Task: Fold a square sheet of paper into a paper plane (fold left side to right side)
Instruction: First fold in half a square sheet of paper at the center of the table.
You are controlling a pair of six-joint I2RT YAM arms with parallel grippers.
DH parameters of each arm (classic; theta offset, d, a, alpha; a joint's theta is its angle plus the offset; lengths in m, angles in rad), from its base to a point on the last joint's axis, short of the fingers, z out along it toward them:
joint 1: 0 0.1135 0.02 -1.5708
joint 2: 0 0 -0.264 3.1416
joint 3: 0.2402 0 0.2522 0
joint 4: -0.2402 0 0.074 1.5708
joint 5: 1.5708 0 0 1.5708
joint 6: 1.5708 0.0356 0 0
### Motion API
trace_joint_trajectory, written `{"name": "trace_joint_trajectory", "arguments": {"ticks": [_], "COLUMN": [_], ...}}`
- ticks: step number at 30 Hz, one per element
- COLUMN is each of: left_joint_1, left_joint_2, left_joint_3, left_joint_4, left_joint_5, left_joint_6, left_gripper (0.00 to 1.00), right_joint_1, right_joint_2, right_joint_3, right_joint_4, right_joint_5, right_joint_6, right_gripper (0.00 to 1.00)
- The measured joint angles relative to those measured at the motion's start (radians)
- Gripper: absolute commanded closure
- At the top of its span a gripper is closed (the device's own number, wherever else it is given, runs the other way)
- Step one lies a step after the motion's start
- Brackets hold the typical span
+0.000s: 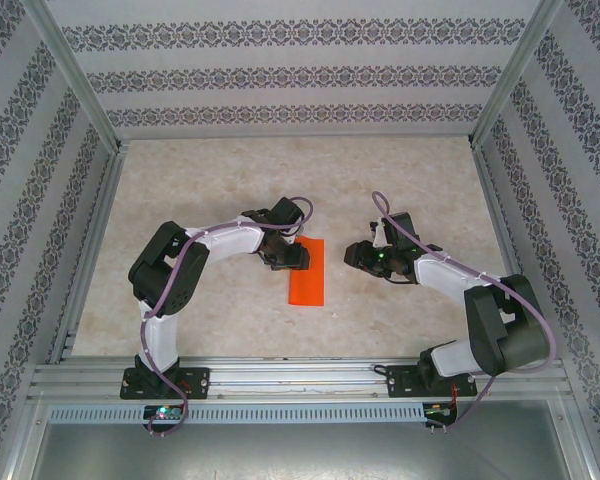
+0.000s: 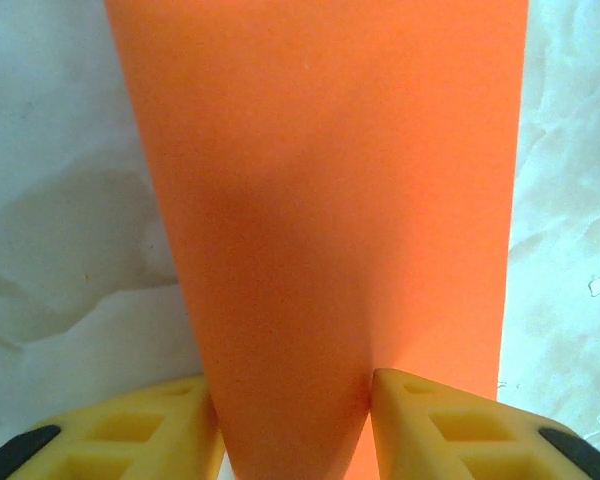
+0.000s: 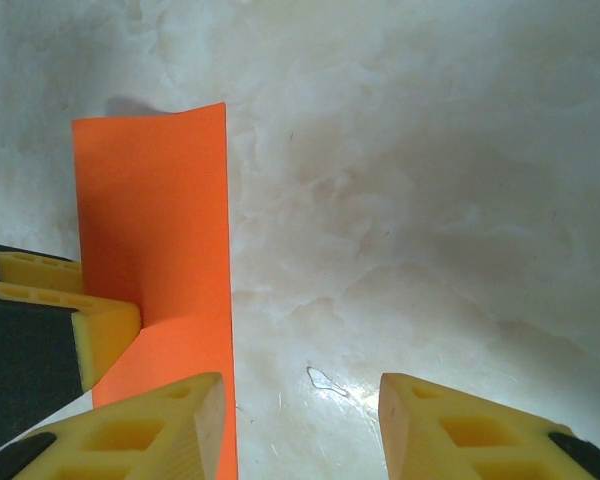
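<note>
Straddling the folded square sheet of paper (image 1: 307, 272) at its far left edge, left gripper (image 1: 290, 258) has jaws part open over it; the orange strip lies mid-desk (image 1: 400, 180), long side running near to far. Right gripper (image 1: 358, 256) sits just right of it, jaws apart, holding nothing.

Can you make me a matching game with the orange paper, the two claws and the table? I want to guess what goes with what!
Things:
1. the square sheet of paper
2. left claw
3. right claw
4. table

Clues:
A. pale and marbled
B. folded into a narrow strip
C. open, with bare table between its fingers
D. has the orange paper between its fingers

Pairs: 1-B, 2-D, 3-C, 4-A
</note>
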State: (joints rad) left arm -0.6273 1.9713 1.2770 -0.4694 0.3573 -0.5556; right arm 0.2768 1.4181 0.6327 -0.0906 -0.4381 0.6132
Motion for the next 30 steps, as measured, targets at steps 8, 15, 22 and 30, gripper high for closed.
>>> {"name": "trace_joint_trajectory", "arguments": {"ticks": [8, 15, 22, 30], "left_joint_1": [0.0, 0.0, 0.0, 0.0], "left_joint_2": [0.003, 0.003, 0.003, 0.004], "left_joint_3": [0.005, 0.005, 0.005, 0.005], "left_joint_4": [-0.006, -0.006, -0.006, -0.006], "left_joint_5": [0.0, -0.003, -0.003, -0.003], "left_joint_6": [0.0, 0.0, -0.001, -0.001], "left_gripper": [0.56, 0.56, 0.56, 0.56], "right_joint_1": [0.0, 0.003, 0.029, 0.061], "right_joint_2": [0.011, 0.022, 0.048, 0.091], "right_joint_3": [0.0, 0.0, 0.004, 0.016], "right_joint_4": [0.0, 0.001, 0.006, 0.029], "right_joint_5": [-0.02, -0.023, -0.043, -0.066], "right_joint_6": [-0.003, -0.003, 0.001, 0.017], "right_gripper": [0.56, 0.56, 0.56, 0.57]}}
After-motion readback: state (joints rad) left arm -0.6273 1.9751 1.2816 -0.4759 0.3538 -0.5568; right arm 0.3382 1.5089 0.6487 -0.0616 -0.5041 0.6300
